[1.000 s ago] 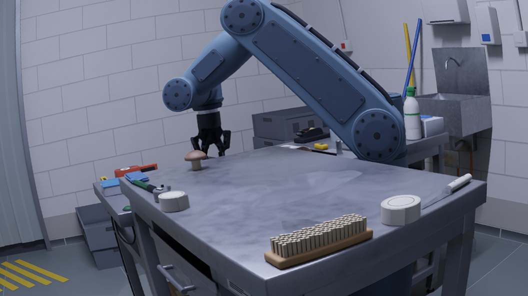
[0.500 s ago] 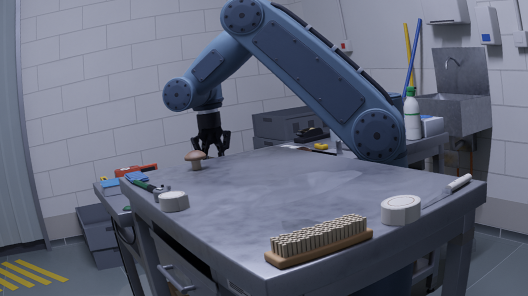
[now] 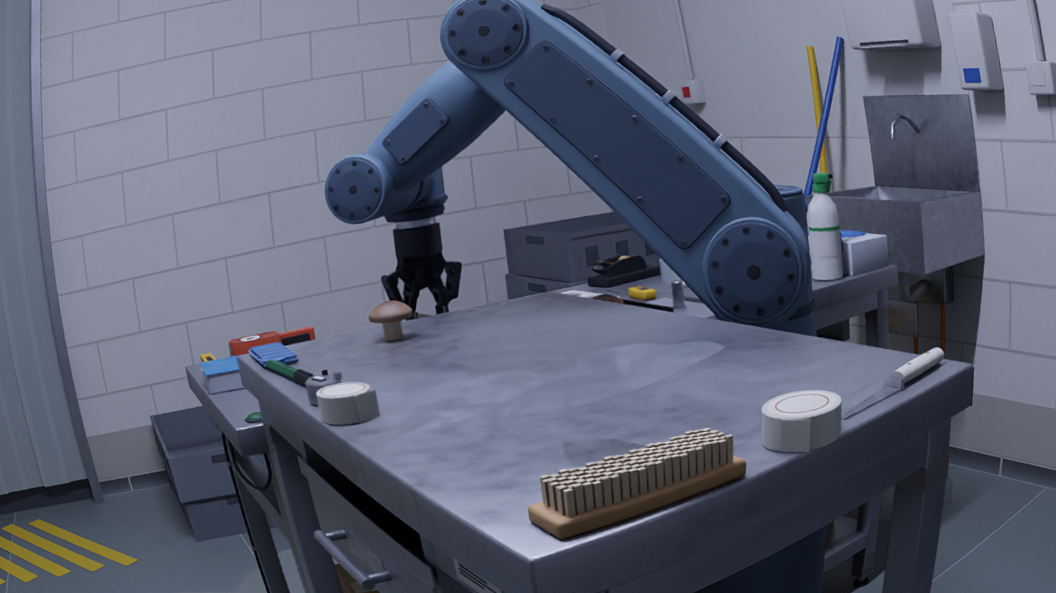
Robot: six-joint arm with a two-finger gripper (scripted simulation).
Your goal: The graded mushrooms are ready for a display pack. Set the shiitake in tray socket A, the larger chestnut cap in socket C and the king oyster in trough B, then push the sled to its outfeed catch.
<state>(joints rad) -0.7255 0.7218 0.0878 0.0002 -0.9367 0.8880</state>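
My gripper (image 3: pixel 425 305) hangs low at the far edge of the steel table, pointing down, behind and to the right of a brown-capped mushroom (image 3: pixel 391 319). Its fingertips are cut off by the table edge, and whether they hold anything is hidden from this side. The mushroom stands upright on its pale stem on the table top, apart from the gripper. No tray, sled or other mushroom shows in this view.
Behind the work is a white block wall and a grey machine (image 3: pixel 572 249) on a side bench. Two tape rolls (image 3: pixel 347 403) (image 3: pixel 801 420), a scrub brush (image 3: pixel 636 480), a knife (image 3: pixel 903 378) and hand tools (image 3: pixel 289 369) lie along the table edges.
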